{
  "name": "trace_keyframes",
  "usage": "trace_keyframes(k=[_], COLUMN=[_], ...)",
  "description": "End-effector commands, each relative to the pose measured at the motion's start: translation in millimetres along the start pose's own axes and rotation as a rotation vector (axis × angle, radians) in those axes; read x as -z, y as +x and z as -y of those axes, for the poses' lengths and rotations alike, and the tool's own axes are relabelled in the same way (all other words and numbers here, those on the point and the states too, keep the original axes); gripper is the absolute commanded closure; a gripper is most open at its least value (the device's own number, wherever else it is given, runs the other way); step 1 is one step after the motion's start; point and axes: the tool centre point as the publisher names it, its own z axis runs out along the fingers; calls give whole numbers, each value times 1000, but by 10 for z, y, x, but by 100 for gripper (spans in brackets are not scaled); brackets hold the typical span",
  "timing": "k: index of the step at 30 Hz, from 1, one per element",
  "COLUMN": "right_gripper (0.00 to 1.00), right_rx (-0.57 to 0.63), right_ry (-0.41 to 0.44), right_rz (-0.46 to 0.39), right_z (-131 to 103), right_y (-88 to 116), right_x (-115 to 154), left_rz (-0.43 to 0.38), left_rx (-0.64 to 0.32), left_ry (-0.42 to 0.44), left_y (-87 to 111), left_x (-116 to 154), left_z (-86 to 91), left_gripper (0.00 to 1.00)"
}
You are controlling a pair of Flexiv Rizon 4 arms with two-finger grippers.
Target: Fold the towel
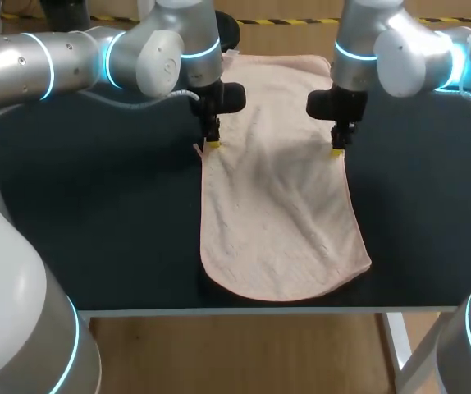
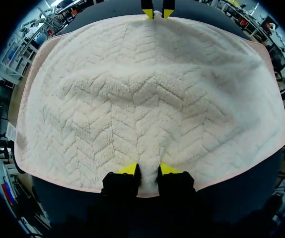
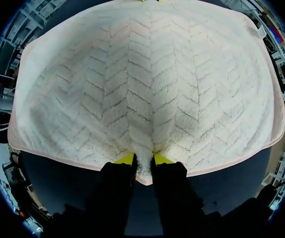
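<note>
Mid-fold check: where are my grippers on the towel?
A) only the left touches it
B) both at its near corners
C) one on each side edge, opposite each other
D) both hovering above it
C: the left gripper and right gripper each pinch a side edge of the towel, directly across from one another.

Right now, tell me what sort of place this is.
Likely a robot lab bench: a left arm and a right arm hang over a black table, each holding an edge of a pale pink towel.

Black table [image 1: 96, 238] (matte top), pale front edge
</note>
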Motion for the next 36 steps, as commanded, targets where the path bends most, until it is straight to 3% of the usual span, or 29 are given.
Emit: trace_keyframes(k=[1, 12, 21, 27, 36], right_gripper=[100, 100, 100, 100, 100], right_rx=[-2, 24, 90, 135, 141], right_ry=[-6, -43, -38, -57, -86], right_rz=[26, 122, 221, 356, 612], right_z=[49, -2, -102, -235, -246], right_y=[75, 91, 7, -88, -205], right_x=[160, 673, 1211, 1886, 3023], left_rz=[17, 79, 188, 293, 450], left_rx=[-5, -17, -27, -51, -108], left_ry=[2, 41, 28, -10, -37], left_y=[99, 224, 108, -180, -511], left_x=[216, 822, 1472, 1991, 2915], left_z=[-20, 13, -73, -83, 41], left_gripper=[100, 100, 100, 100, 100])
